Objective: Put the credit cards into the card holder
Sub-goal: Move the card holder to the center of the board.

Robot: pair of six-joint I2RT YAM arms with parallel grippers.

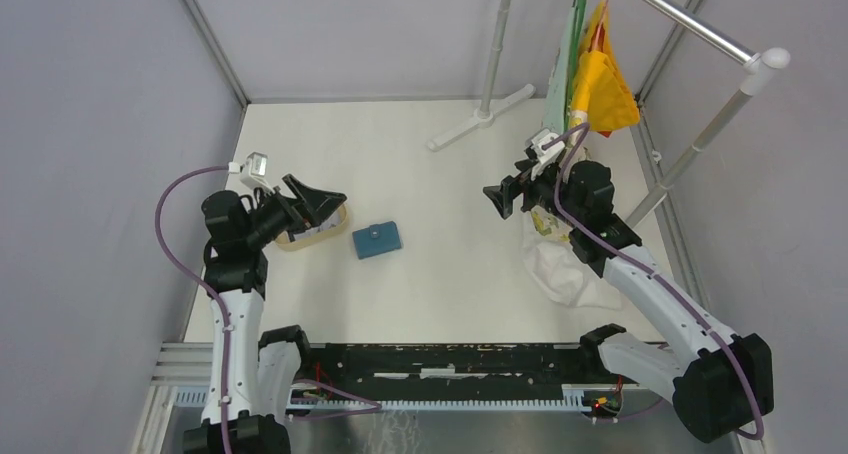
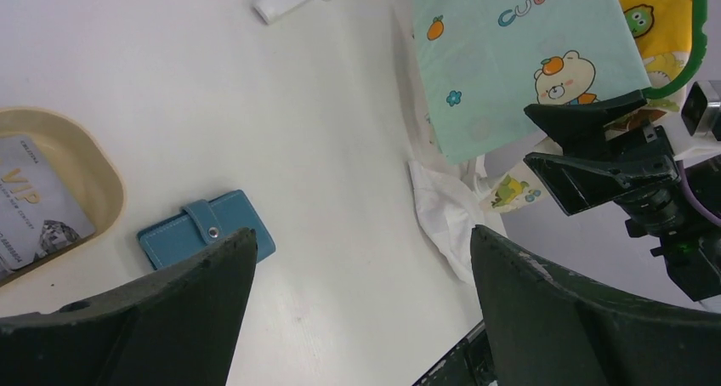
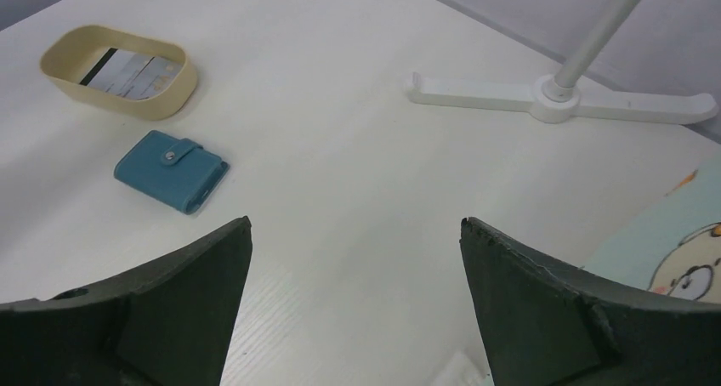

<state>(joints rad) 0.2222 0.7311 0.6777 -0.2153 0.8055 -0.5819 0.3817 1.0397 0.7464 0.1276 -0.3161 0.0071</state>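
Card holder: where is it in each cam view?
Top external: card holder left of centre, right of the tan tray.
Left wrist: card holder lower left, right of the tray.
Right wrist: card holder at left, nearer than the tray.
Shared landmark: the tan tray.

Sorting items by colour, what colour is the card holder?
The card holder is blue; clearest in the right wrist view.
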